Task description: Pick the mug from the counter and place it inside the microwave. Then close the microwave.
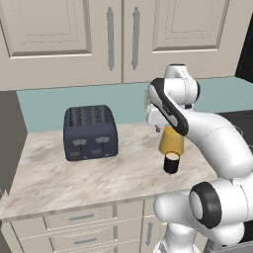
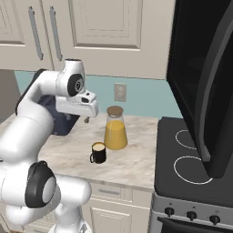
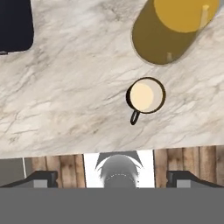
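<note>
Left base view: mug (image 1: 172, 162) upright on counter (image 1: 44, 173) near front edge, just in front of orange flask (image 1: 170, 140); toaster (image 1: 90, 132) well apart to its left.

Right base view: hand (image 2: 86, 119) hangs above counter, mug (image 2: 98, 153) below and slightly right of it, not touching.

Hand view: fingers (image 3: 41, 178) spread wide, nothing between; mug (image 3: 145, 96) ahead, right of centre, handle toward hand.
</note>
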